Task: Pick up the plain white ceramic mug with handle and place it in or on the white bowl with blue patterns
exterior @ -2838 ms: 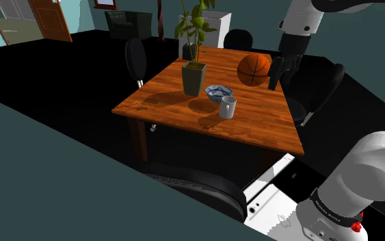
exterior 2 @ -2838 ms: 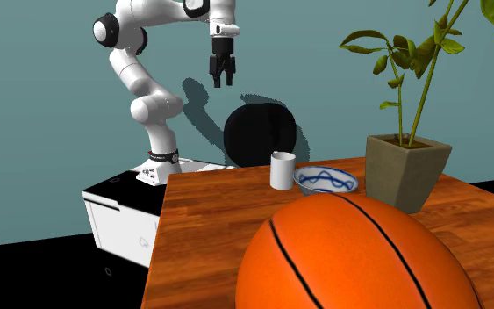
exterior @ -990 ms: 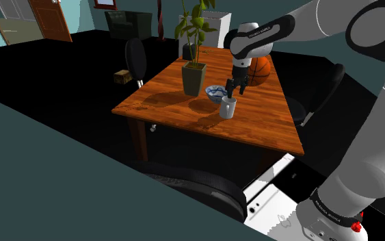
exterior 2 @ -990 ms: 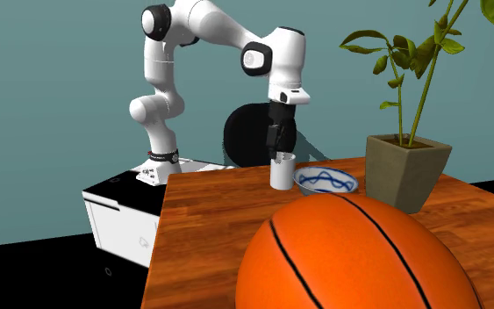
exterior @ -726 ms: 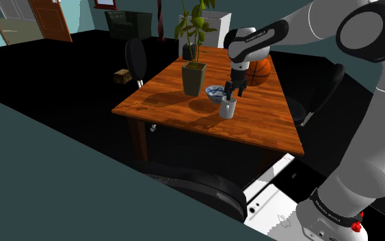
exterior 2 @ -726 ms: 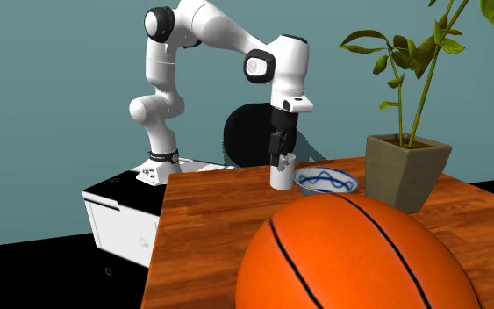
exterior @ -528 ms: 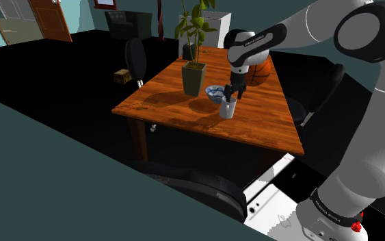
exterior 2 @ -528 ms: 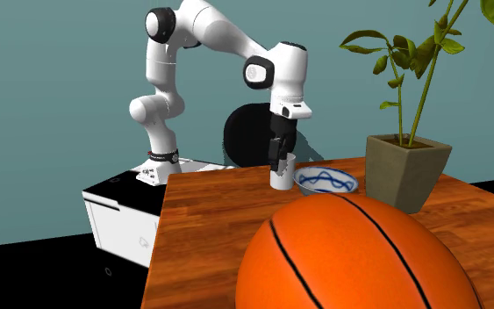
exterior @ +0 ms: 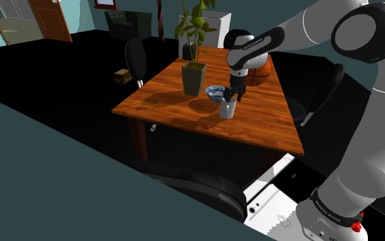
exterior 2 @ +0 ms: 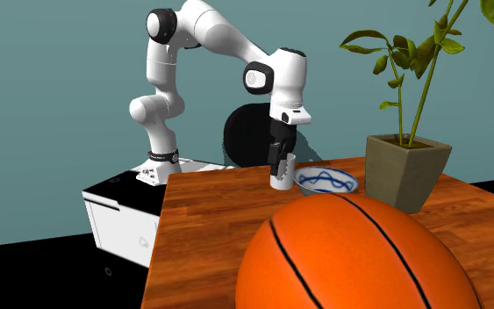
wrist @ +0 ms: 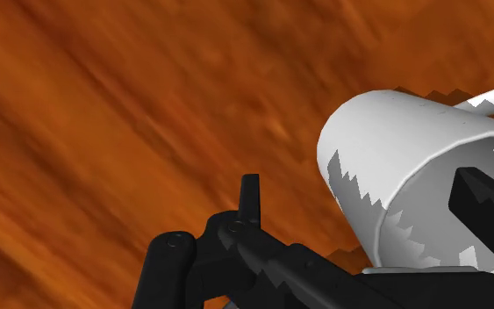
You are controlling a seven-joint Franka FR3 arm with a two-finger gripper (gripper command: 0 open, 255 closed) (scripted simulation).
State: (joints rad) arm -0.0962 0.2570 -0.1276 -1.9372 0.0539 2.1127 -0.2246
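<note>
Gripper (exterior: 232, 98) position: directly over the white mug (exterior: 227, 109), pointing straight down at its rim. The fingers stand apart and hold nothing. In the wrist view I straddle the mug's wall. One finger (wrist: 249, 197) is outside it, with a strip of tabletop (exterior: 163, 106) showing in the gap. The other is inside the mouth and does not visibly touch.

The mug stands upright on the wooden tabletop, its long axis in line with my approach. Judgement: the grasp turns on that wall lying between my fingers, and closing should pinch it.

The blue-patterned bowl (exterior: 215, 91) sits just beside the mug, to its upper left in the shoulder view, towards the potted plant (exterior: 193, 77). I expect a short lift and a sideways carry.
</note>
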